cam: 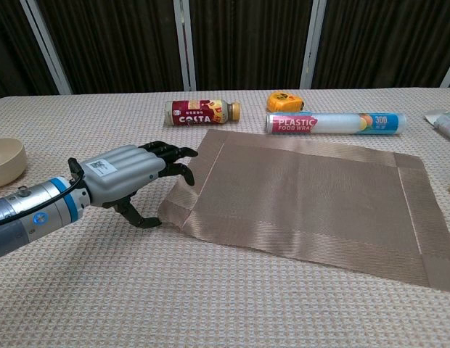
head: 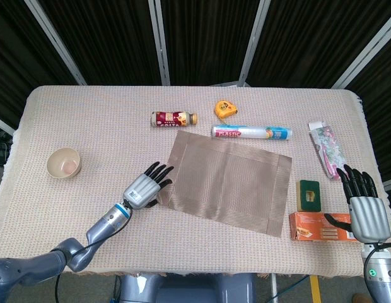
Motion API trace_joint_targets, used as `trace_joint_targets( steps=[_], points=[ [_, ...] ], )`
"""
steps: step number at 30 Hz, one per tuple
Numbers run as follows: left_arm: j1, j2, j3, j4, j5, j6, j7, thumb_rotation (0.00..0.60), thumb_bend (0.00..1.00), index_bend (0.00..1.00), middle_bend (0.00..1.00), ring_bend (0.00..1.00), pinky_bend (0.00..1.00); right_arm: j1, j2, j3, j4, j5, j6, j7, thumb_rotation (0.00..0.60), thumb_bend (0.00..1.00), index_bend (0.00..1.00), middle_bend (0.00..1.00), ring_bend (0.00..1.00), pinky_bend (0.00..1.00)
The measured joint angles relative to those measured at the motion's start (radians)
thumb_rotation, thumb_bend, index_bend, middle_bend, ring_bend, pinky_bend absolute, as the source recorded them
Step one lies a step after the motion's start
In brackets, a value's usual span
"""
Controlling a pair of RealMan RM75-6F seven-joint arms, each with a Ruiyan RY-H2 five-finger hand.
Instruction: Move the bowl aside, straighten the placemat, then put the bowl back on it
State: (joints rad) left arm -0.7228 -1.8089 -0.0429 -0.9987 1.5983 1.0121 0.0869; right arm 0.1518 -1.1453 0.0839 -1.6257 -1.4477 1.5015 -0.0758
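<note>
The brown woven placemat (head: 227,180) (cam: 312,192) lies askew in the middle of the table, turned a little clockwise. My left hand (head: 147,186) (cam: 127,174) is at its left edge, fingers spread and lying over the border, thumb down beside the near left corner. That edge is slightly raised and rucked. The cream bowl (head: 64,163) (cam: 6,161) stands apart at the far left, off the mat. My right hand (head: 362,211) hovers at the table's near right corner with fingers spread, holding nothing, and only the head view shows it.
Behind the mat lie a Costa bottle (head: 174,118), a yellow tape measure (head: 225,108) and a roll of plastic wrap (head: 251,132) close to the mat's far edge. To the right are a green sponge (head: 309,194), an orange box (head: 318,226) and a flowered packet (head: 326,147).
</note>
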Motion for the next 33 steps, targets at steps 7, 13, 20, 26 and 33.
trace_joint_targets(
  steps=[7,13,20,26,33],
  points=[
    [-0.007,-0.010,-0.001,-0.007,-0.015,-0.010,0.019,0.600,0.36,0.32,0.00,0.00,0.00,-0.005,0.004,0.003,-0.007,-0.008,0.005,0.003,0.600,0.00,0.00,0.00,0.00,0.00],
    [-0.010,-0.033,-0.007,0.005,-0.028,-0.009,0.024,0.600,0.48,0.37,0.00,0.00,0.00,-0.007,0.005,0.002,-0.006,-0.015,0.000,0.005,0.600,0.00,0.00,0.00,0.00,0.00],
    [-0.015,-0.053,-0.013,0.020,-0.044,-0.017,0.012,0.600,0.50,0.53,0.00,0.00,0.00,-0.009,0.005,0.005,-0.006,-0.021,-0.001,0.010,0.600,0.00,0.00,0.00,0.00,0.00],
    [-0.015,-0.057,-0.003,0.005,-0.030,0.001,-0.002,0.600,0.51,0.65,0.00,0.00,0.00,-0.011,0.006,0.006,-0.006,-0.025,-0.001,0.011,0.600,0.00,0.00,0.00,0.00,0.00],
    [-0.015,-0.027,0.034,-0.083,0.021,0.035,-0.020,0.600,0.51,0.71,0.00,0.00,0.00,-0.015,0.007,0.006,-0.010,-0.034,0.004,0.010,0.600,0.00,0.00,0.00,0.00,0.00]
  ],
)
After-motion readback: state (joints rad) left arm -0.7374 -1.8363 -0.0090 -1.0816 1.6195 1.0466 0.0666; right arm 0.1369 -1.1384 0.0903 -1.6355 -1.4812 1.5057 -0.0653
